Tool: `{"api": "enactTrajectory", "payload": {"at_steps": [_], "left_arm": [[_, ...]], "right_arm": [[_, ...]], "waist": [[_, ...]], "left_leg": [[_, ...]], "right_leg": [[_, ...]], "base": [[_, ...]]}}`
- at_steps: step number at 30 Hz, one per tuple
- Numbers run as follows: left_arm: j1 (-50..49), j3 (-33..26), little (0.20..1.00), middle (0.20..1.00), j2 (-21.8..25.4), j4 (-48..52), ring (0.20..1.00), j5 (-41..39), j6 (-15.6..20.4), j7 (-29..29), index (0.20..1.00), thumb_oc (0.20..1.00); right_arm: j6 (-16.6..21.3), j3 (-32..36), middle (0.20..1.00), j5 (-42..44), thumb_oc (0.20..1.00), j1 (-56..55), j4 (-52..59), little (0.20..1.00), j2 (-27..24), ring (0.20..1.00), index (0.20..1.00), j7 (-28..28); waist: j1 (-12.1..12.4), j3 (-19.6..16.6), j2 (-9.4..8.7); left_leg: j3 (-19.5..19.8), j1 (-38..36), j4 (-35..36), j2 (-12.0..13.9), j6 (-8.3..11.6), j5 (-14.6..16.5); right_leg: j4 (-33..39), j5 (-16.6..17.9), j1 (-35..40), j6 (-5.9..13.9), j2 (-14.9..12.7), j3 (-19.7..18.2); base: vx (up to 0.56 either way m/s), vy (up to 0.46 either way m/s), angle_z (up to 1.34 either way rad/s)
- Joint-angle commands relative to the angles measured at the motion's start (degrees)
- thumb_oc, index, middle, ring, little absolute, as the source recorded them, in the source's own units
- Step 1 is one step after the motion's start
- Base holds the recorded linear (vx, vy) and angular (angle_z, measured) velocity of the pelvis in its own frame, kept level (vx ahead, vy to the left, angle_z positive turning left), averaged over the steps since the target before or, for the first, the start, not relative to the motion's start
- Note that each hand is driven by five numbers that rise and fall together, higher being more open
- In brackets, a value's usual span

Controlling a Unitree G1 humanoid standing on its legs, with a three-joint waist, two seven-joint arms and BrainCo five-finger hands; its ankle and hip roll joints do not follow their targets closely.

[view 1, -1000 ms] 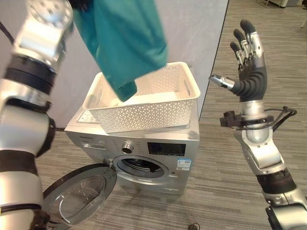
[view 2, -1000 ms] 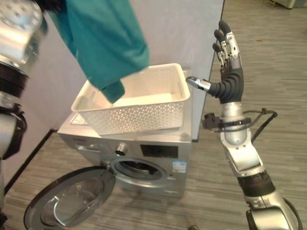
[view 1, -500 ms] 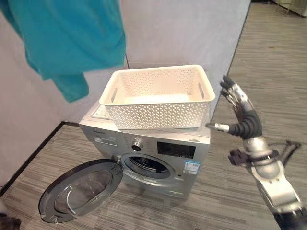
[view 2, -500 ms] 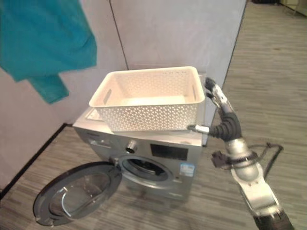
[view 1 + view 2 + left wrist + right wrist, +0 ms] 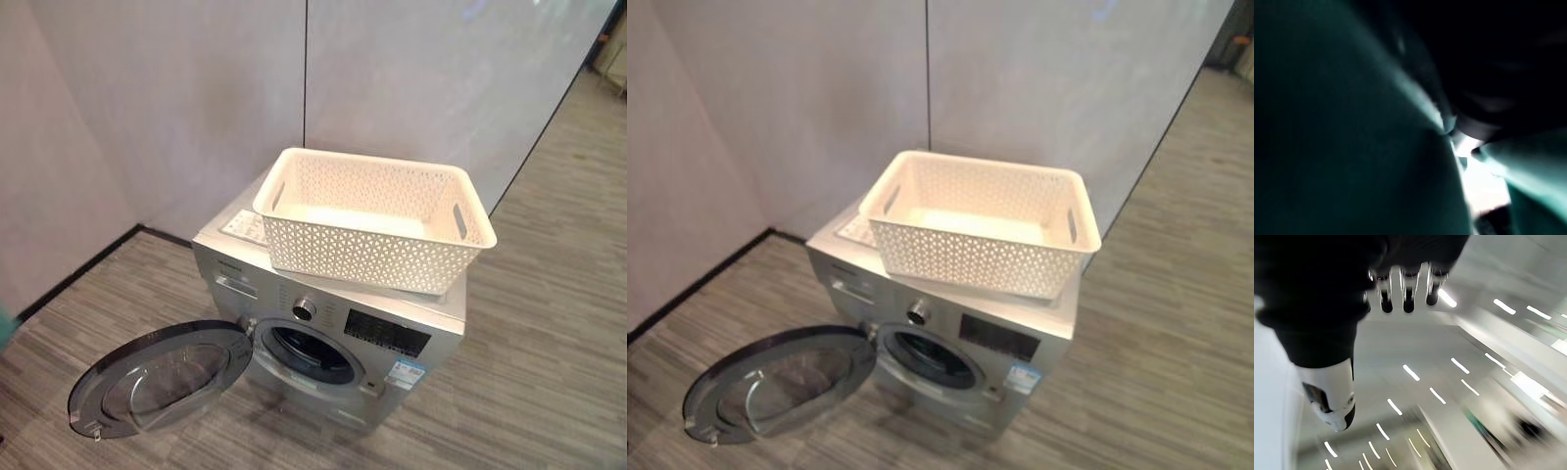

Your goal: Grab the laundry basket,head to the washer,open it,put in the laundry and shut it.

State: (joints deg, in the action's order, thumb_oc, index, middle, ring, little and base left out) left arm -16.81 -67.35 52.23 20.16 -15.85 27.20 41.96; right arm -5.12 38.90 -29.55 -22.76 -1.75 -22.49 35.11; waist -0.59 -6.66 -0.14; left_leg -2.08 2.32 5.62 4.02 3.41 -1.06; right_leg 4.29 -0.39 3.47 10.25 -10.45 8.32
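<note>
1. Laundry (image 5: 1342, 127), a teal cloth, presses close around the left wrist camera; whether the left hand's fingers clamp it, I cannot tell.
2. If the grip is loose, the cloth could drop short of the washer (image 5: 333, 333), whose door (image 5: 157, 377) hangs open low.
3. The basket (image 5: 377, 220) sits on the washer top, apparently empty.
4. The right hand (image 5: 1327, 308) is raised, fingers (image 5: 1408, 291) straight and apart, holding nothing.
</note>
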Motion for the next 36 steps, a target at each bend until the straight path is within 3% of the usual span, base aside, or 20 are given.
{"api": "enactTrajectory", "payload": {"at_steps": [1, 5, 7, 9, 13, 14, 15, 17, 22, 25, 29, 34, 36], "left_arm": [[4.75, 7.08, 0.2, 0.2, 3.0, -6.17, 0.2, -0.14, 0.95, -1.91, 0.2, 0.2], [4.88, 7.9, 0.2, 0.2, -1.08, -4.29, 0.2, -0.85, 2.13, -1.86, 0.2, 0.2], [4.25, 11.06, 0.2, 0.2, -6.06, -2.47, 0.2, -1.75, 2.58, -3.46, 0.2, 0.2], [4.15, 10.97, 0.2, 0.2, -6.27, -2.29, 0.2, -1.82, 2.54, -3.64, 0.2, 0.2], [0.25, 18.39, 0.2, 0.2, -16.77, 0.48, 0.2, -4.4, 1.68, -9.2, 0.2, 0.2], [0.2, 18.36, 0.2, 0.2, -16.88, 0.54, 0.2, -4.44, 1.65, -9.27, 0.2, 0.2], [-1.98, 23.93, 0.2, 0.2, -23.46, 1.11, 0.2, -10.61, 1.36, -14.35, 0.2, 0.2], [-3.06, 25.82, 0.2, 0.2, -25.67, 1.59, 0.2, -12.98, 0.92, -16.59, 0.2, 0.2], [-7.2, 40.55, 0.2, 0.2, -33.63, 2.76, 0.2, -28.28, -2.04, -27.56, 0.2, 0.2], [-8.21, 49.87, 0.2, 0.2, -34.22, 2.55, 0.2, -34.22, -4.8, -32.82, 0.2, 0.2], [-6.27, 61.33, 0.2, 0.2, -31.59, 0.81, 0.2, -36.69, -8.24, -36.41, 0.2, 0.2], [-2.41, 71.35, 0.2, 0.2, -32.18, -5.7, 0.2, -35.91, -10.3, -36.79, 0.2, 0.2], [-2.13, 72.03, 0.2, 0.2, -32.68, -7.28, 0.2, -35.82, -10.49, -36.61, 0.2, 0.2]], "right_arm": [[2.07, -4.57, 1.0, 6.71, 1.0, 3.66, 0.66, 1.0, -0.94, 1.0, 1.0, 0.25], [3.79, -11.1, 1.0, 10.28, 1.0, 4.2, -10.35, 1.0, -0.81, 1.0, 1.0, -1.05], [6.1, -17.72, 1.0, 17.04, 1.0, 5.06, -18.96, 1.0, 2.22, 1.0, 1.0, -4.92], [6.55, -17.88, 1.0, 17.33, 1.0, 5.28, -19.63, 1.0, 1.91, 1.0, 1.0, -4.81], [8.95, -22.59, 1.0, 26.96, 1.0, 6.52, -27.38, 1.0, 5.82, 1.0, 1.0, -9.67], [9.0, -22.6, 1.0, 27.0, 1.0, 6.54, -27.44, 1.0, 5.72, 1.0, 1.0, -9.68], [8.69, -23.93, 1.0, 29.24, 1.0, 6.26, -31.58, 1.0, 6.85, 1.0, 1.0, -11.37], [8.95, -23.98, 1.0, 30.47, 1.0, 6.57, -33.53, 1.0, 6.75, 1.0, 1.0, -11.43], [8.73, -26.5, 1.0, 34.03, 1.0, 9.56, -44.03, 1.0, 7.16, 1.0, 1.0, -11.98], [9.3, -29.1, 1.0, 35.81, 1.0, 11.96, -47.23, 1.0, 7.2, 1.0, 1.0, -12.06], [9.89, -33.36, 1.0, 35.51, 1.0, 13.47, -46.57, 1.0, 7.35, 1.0, 1.0, -11.76], [10.32, -39.69, 1.0, 36.08, 1.0, 17.68, -45.45, 1.0, 6.61, 1.0, 1.0, -11.33], [10.28, -40.62, 1.0, 35.92, 1.0, 18.43, -45.21, 1.0, 6.4, 1.0, 1.0, -11.22]], "waist": [[-1.35, 1.51, 1.21], [-0.88, 2.15, 1.15], [-0.36, 2.95, 0.83], [-0.43, 2.95, 0.88], [0.01, 4.15, 0.62], [0.0, 4.14, 0.69], [0.08, 4.82, 0.34], [0.23, 5.0, 0.5], [0.53, 6.36, 0.43], [0.51, 7.06, 0.51], [-0.17, 7.9, 0.69], [-0.64, 8.41, 1.19], [-0.62, 8.46, 1.32]], "left_leg": [[0.57, -3.8, -0.62, 5.13, 0.37, 2.53], [0.59, -4.01, -0.62, 5.11, 0.49, 2.44], [0.62, -3.87, -0.62, 5.17, 0.79, 2.36], [0.65, -3.92, -0.62, 5.17, 0.8, 2.36], [0.8, -3.79, -0.62, 5.09, 0.98, 2.4], [0.79, -3.8, -0.62, 5.1, 0.98, 2.41], [0.69, -3.71, -0.62, 5.09, 0.96, 2.41], [0.68, -3.7, -0.62, 5.07, 0.91, 2.4], [0.75, -3.29, -0.62, 4.98, 0.66, 2.06], [0.79, -2.89, -0.62, 5.01, 0.67, 1.81], [0.63, -2.37, -0.62, 5.25, 0.85, 1.48], [-0.33, -2.95, -0.62, 6.96, 1.44, 0.74], [-0.69, -3.02, -0.62, 7.43, 1.57, 0.46]], "right_leg": [[0.71, -1.06, 0.76, -0.26, -0.83, -0.96], [0.71, -1.25, 0.93, -0.43, -0.82, -0.72], [0.71, -1.42, 1.15, -0.82, -0.78, -0.49], [0.71, -1.45, 1.22, -0.84, -0.78, -0.45], [0.71, -1.58, 1.31, -1.2, -0.78, -0.2], [0.71, -1.58, 1.31, -1.2, -0.77, -0.21], [0.71, -1.55, 1.23, -1.32, -0.82, -0.04], [0.71, -1.55, 1.28, -1.34, -0.81, -0.04], [0.71, -1.29, 1.11, -1.3, -0.89, 0.09], [0.71, -1.17, 0.88, -1.18, -0.86, 0.17], [0.71, -1.17, 0.54, -1.17, -0.57, -0.03], [0.71, -1.76, -0.12, -1.84, 0.84, -2.0], [0.71, -1.91, -0.39, -1.99, 1.21, -2.56]], "base": [[-0.03, -0.012, 0.06], [-0.01, -0.003, -0.02], [0.0, 0.0, 0.0], [0.0, 0.0, 0.0], [0.0, -0.001, -0.01], [0.0, 0.0, 0.0], [0.0, 0.0, 0.0], [0.0, 0.0, 0.0], [-0.02, -0.002, 0.0], [-0.04, -0.014, 0.0], [-0.06, -0.031, 0.0], [-0.07, -0.065, -0.03], [-0.09, -0.05, -0.25]]}}
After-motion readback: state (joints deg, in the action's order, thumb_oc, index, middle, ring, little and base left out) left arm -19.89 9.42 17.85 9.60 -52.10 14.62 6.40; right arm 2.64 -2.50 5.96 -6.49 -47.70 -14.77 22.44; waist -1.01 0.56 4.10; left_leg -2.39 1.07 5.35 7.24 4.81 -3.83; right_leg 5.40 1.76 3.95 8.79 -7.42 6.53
